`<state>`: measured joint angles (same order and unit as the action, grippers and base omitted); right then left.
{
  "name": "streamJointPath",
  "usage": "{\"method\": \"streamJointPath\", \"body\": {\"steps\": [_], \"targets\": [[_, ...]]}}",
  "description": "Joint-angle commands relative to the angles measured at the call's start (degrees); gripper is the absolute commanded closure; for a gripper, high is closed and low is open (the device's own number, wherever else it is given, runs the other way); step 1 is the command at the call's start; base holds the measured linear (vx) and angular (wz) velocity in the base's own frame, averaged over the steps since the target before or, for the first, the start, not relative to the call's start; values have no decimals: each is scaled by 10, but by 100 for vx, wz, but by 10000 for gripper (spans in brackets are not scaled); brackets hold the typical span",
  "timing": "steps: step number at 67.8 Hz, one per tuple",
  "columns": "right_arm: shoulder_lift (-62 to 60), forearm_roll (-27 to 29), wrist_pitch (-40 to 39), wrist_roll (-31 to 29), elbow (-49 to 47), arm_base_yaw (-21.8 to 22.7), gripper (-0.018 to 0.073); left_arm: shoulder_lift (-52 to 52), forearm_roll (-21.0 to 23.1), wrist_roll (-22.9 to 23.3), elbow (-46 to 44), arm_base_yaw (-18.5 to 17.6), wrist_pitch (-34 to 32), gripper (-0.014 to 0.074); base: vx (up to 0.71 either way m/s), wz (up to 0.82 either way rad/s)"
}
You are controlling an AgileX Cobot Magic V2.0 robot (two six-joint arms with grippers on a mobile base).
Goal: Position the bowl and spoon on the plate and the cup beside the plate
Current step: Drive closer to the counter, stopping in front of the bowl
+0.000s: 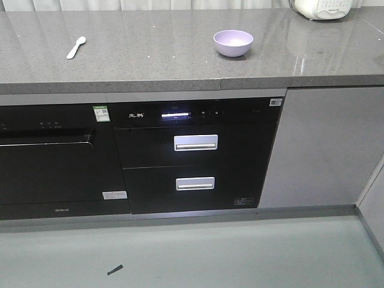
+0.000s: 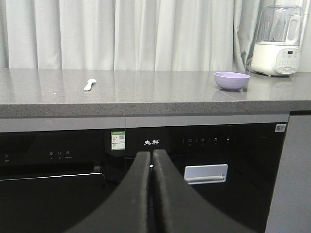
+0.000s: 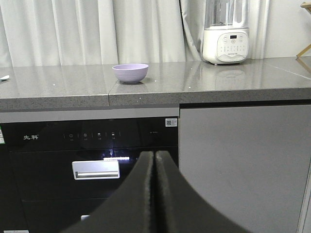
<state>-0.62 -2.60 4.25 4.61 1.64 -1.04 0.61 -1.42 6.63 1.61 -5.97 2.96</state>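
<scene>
A pale lavender bowl [image 1: 233, 42] stands upright on the grey countertop [image 1: 150, 54], right of centre; it also shows as the bowl [image 2: 232, 80] in the left wrist view and the bowl [image 3: 130, 73] in the right wrist view. A small pale spoon [image 1: 76, 47] lies on the counter far to the left, seen too as the spoon [image 2: 90, 84]. The plate and the cup are out of view. My left gripper [image 2: 151, 154] is shut and empty, low in front of the black appliance. My right gripper [image 3: 154, 154] is shut and empty too, below counter height.
A white blender appliance [image 2: 279, 41] stands at the counter's back right. Below the counter are a black oven [image 1: 54, 162], black drawers with silver handles [image 1: 195, 142] and a grey cabinet door [image 1: 324, 150]. White curtains [image 2: 121, 34] hang behind the counter.
</scene>
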Motion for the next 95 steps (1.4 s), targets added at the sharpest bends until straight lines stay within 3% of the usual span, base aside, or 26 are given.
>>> {"method": "streamJointPath", "body": {"steps": [1, 95], "targets": [[-8, -1, -43, -4, 1, 3, 560, 4, 5, 3, -14, 3, -46, 603, 13, 0], [-8, -1, -43, -4, 1, 3, 560, 4, 5, 3, -14, 3, -46, 603, 13, -4]]}}
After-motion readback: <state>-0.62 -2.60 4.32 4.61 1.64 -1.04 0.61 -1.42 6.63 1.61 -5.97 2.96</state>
